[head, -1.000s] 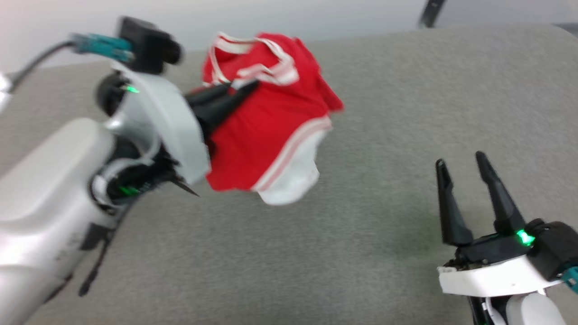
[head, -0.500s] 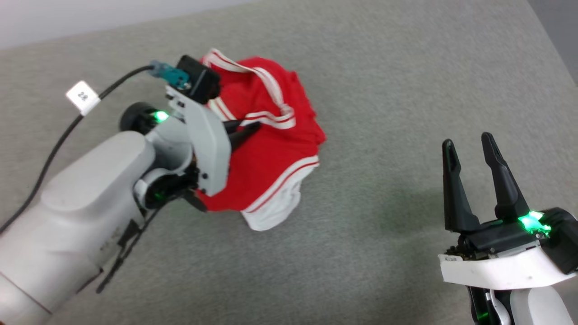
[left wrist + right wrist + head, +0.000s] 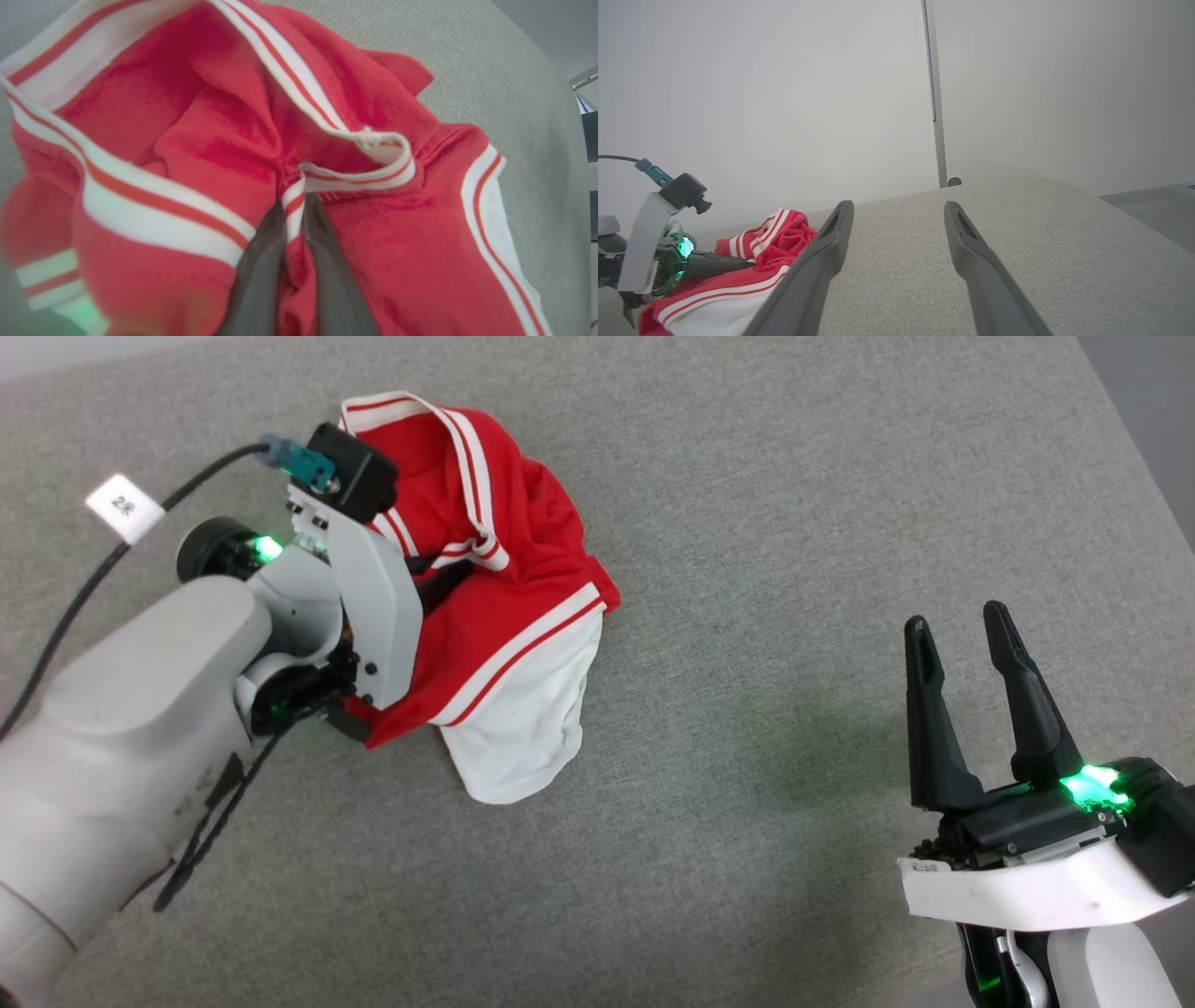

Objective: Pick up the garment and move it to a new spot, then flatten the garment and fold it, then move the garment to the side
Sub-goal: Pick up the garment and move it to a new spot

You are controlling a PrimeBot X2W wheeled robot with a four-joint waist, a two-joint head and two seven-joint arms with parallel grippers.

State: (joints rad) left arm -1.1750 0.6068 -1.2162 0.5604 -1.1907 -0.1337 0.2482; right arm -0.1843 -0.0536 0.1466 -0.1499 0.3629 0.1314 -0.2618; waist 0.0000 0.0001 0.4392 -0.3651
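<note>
Left wrist view tells me the most. The left gripper (image 3: 297, 217) has its jaws clenched on a narrow fold of the garment (image 3: 387, 242), right at the white-and-red striped trim, with red cloth pressed between them. In the head view the garment lies as a crumpled heap on the left part of the tabletop (image 3: 794, 504), with a white section spread out below the red. I judge that most of it rests on the surface. The right gripper (image 3: 954, 616) waits low at the right, well apart from the cloth, with its jaws released wide and holding nothing.

Several things can go wrong here, in my judgement. The pinch takes only a thin edge, so a quick pull could let the trim slide out, and the garment would fall into a worse heap. If I let go here, the layers lie over each other, and the flattening will be hard. The covering looks rough, so dragging the cloth across it may roll it up more instead of opening it. The cable (image 3: 65, 607) at the left wrist could also catch the cloth.

The tabletop is covered with a plain grey woven fabric. Behind it, in the right wrist view, stands a pale wall (image 3: 761, 84) with one thin vertical strip (image 3: 934, 93).
</note>
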